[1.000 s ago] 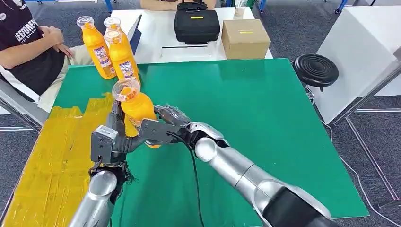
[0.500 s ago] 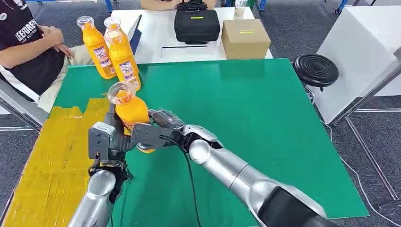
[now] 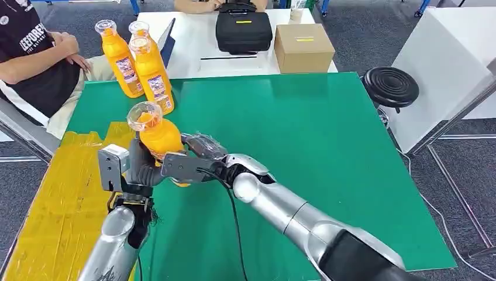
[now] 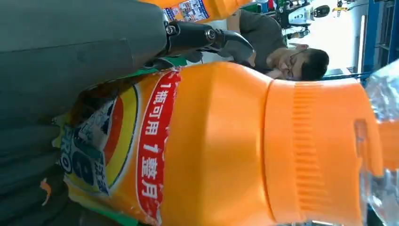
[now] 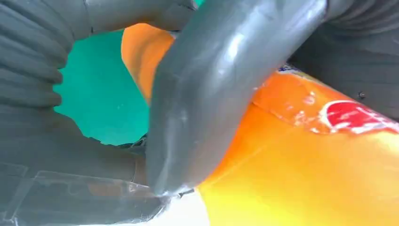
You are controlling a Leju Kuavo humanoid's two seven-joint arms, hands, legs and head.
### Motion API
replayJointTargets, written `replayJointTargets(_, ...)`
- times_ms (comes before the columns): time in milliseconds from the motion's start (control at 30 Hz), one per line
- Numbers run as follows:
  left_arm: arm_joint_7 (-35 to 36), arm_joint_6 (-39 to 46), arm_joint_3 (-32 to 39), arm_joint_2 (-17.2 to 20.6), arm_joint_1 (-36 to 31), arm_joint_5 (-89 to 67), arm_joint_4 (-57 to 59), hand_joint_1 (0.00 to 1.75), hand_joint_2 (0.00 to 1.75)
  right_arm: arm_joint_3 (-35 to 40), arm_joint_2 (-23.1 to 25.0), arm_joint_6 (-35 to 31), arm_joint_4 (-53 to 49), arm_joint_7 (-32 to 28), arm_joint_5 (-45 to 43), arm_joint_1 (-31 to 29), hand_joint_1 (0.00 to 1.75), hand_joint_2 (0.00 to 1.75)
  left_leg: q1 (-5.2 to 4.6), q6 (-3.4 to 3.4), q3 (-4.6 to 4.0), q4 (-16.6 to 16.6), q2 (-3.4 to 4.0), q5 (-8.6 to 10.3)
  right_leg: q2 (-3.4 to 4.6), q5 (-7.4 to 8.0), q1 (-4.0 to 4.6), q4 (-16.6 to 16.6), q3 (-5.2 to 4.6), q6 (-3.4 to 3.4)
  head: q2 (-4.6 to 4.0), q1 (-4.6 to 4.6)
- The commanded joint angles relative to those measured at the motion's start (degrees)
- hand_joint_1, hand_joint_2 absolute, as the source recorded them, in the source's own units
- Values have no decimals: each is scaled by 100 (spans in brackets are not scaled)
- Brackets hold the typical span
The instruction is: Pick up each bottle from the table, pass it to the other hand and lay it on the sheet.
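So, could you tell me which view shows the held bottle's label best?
The left wrist view: the label with its printing fills the frame. The head view shows the whole bottle, its label hidden by both hands. The right wrist view shows one label corner.

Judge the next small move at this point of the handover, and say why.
Probably the left hand should draw back: the right hand grips the orange bottle, with the left hand open at its lower body. The right could then carry it to the yellow sheet beside it.
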Motion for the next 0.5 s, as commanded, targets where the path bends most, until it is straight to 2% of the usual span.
replayJointTargets(33,196,-334,287,34,-325,344,788,147,175,542,33,-72,-37,-29,91,-327,175,175,8,-25,23,5,24,-13,5,-10,10,0,24,-13,0,0)
replayJointTargets(67,177,-367,338,20,-328,425,800,175,175,540,34,-75,-41,-26,93,-320,175,175,7,-22,18,4,23,-11,5,-7,8,0,18,-12,0,0)
replayJointTargets(500,80,-361,467,-42,-283,556,596,175,175,516,17,-79,-33,-20,97,-296,175,175,4,-15,9,2,14,-6,1,-4,5,0,9,-7,0,0)
